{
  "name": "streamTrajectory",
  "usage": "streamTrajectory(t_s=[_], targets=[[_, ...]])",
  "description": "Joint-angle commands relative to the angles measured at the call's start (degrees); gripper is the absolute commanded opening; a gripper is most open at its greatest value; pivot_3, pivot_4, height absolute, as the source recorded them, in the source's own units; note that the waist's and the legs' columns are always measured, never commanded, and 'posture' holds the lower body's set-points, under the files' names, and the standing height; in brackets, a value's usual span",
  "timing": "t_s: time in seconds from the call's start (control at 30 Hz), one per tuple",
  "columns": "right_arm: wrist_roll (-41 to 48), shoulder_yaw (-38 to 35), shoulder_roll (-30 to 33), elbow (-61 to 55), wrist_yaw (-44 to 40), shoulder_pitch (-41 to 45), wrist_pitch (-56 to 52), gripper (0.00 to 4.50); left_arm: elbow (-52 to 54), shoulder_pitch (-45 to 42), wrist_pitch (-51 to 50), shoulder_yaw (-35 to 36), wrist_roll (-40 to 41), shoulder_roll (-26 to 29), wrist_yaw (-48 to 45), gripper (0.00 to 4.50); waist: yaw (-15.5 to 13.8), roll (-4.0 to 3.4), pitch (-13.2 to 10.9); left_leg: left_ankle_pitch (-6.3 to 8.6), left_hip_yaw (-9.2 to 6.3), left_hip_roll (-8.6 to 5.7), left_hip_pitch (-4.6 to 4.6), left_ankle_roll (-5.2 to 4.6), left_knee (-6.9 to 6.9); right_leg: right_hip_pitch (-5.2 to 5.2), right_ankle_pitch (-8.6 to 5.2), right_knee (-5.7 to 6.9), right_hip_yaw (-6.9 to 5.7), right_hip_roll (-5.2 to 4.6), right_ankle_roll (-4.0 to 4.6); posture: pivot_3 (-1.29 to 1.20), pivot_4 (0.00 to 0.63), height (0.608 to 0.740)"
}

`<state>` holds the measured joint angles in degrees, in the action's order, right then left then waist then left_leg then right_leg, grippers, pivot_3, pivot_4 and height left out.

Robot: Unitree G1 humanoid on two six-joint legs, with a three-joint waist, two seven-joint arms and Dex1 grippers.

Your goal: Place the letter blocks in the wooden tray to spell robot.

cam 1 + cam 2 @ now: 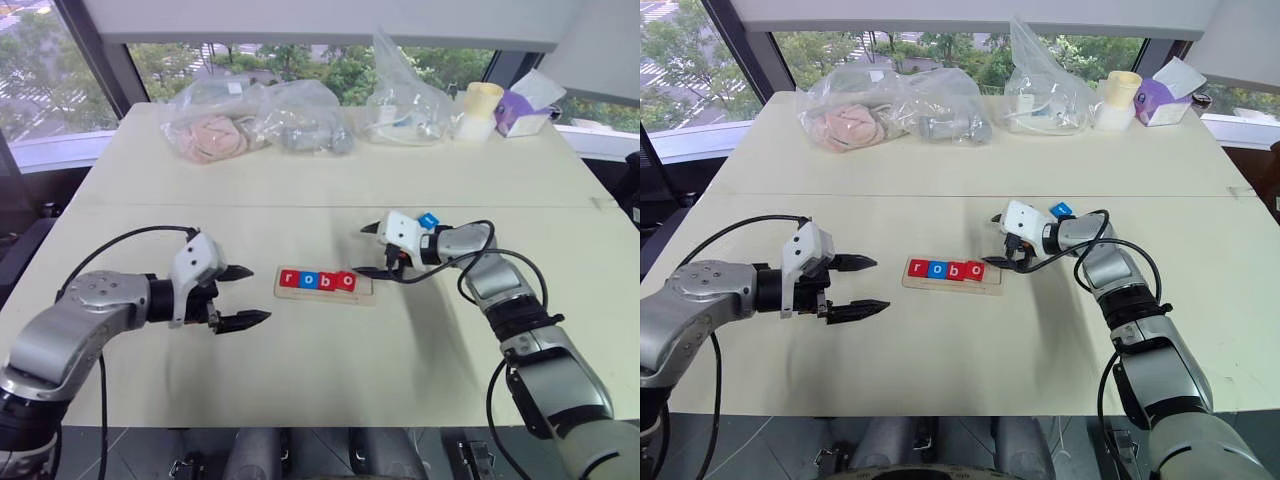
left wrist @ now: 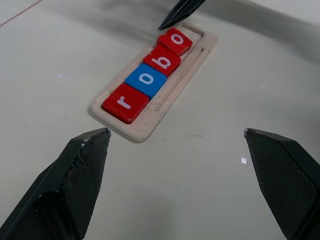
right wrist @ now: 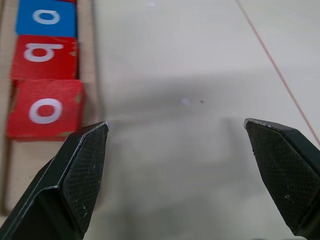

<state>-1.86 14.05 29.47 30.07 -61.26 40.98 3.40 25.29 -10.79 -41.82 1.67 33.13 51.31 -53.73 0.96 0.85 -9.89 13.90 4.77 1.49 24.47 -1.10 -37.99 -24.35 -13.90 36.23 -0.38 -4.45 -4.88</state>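
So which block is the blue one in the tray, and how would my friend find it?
Look at the long pale wooden tray in the middle of the cream table, between the two black grippers. Four small square letter tiles sit in a row there. The blue tile with a white o is second from the left; its neighbours are all red.

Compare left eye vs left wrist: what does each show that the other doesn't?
Left eye, not wrist: the whole right tool, open, at the tray's end; a blue block beside its wrist; bags at the back. Left wrist, not eye: a thin groove along the tray. Both: the open left tool and four blocks reading r-o-b-o.
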Motion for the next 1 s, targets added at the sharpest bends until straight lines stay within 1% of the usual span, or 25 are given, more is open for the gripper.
streamTrajectory(t_s=[0.03,0.23,0.37,0.47,0.6,0.7,0.8,0.87,1.0], targets=[[1.38,-0.55,-0.26,-3.32,-1.17,-0.36,0.26,4.47,1.74,0.1,0.36,2.28,0.46,0.45,0.25,4.5,0.0,0.0,0.0,0.0,0.0,0.0,0.0,0.0,0.0,0.0,0.0,0.0,0.0,0.0,0.0,0.0,0.15,0.739],[0.88,-0.41,-1.07,-5.1,-0.29,-1.47,-0.07,4.47,1.29,-0.25,0.47,1.64,0.31,0.04,0.46,4.5,0.02,0.0,0.0,0.0,0.0,0.0,0.0,0.0,0.0,0.0,0.0,0.01,0.0,0.0,0.0,0.0,0.15,0.739],[-0.36,-1.54,-0.51,-3.75,2.69,-0.71,0.8,4.47,1.15,-0.45,0.46,1.55,0.33,-0.05,0.46,4.5,-0.02,0.0,0.0,0.0,0.0,0.0,0.0,0.01,0.0,0.0,0.0,0.01,0.0,-0.01,0.0,0.0,0.15,0.739],[1.76,-6.54,0.81,-1.48,7.3,1.72,-1.56,4.47,1.1,-0.45,0.61,1.62,0.23,-0.07,0.51,4.5,-0.06,0.0,0.0,0.0,0.0,-0.01,0.0,0.01,0.0,0.0,0.0,0.01,0.0,-0.03,0.0,0.0,0.15,0.739],[11.08,-18.66,1.63,-3.83,14.16,2.81,-14.77,4.47,1.17,-1.92,0.5,2.74,0.93,-0.72,1.4,4.5,-0.25,-0.01,-0.01,-0.01,0.0,-0.02,0.0,0.03,0.0,0.0,0.0,0.01,0.0,-0.08,0.01,0.0,0.15,0.739],[15.03,-26.02,1.6,-6.9,21.52,1.3,-22.37,4.47,1.31,-4.05,-0.47,3.83,2.53,-1.68,2.3,4.5,-0.21,0.0,0.0,0.0,-0.02,0.0,0.01,0.04,0.01,0.0,0.0,0.0,0.01,-0.21,0.02,0.0,0.15,0.739],[17.26,-32.57,0.5,-10.52,30.35,-2.96,-28.32,4.47,0.91,-7.25,-1.51,3.94,3.85,-3.03,3.21,4.5,-0.12,-0.01,0.01,0.0,-0.02,0.02,0.0,0.04,0.03,0.0,0.0,0.0,0.02,-0.24,0.02,0.0,0.15,0.739],[18.58,-33.87,-0.12,-13.58,32.29,-5.69,-31.47,4.47,0.77,-8.14,-0.85,2.42,2.45,-2.66,2.8,4.5,-0.16,-0.01,0.01,0.0,-0.03,0.02,0.0,0.04,0.04,0.0,0.0,0.0,0.02,-0.25,0.02,0.0,0.15,0.739],[19.33,-32.94,-1.44,-20.3,34.65,-10.06,-34.1,4.47,-0.27,-9.63,-0.6,1.03,1.75,-2.71,1.96,4.5,0.48,-0.08,0.0,0.0,0.06,0.02,-0.01,0.04,0.05,-0.04,0.0,0.0,0.09,-0.22,0.02,0.0,0.15,0.739]])
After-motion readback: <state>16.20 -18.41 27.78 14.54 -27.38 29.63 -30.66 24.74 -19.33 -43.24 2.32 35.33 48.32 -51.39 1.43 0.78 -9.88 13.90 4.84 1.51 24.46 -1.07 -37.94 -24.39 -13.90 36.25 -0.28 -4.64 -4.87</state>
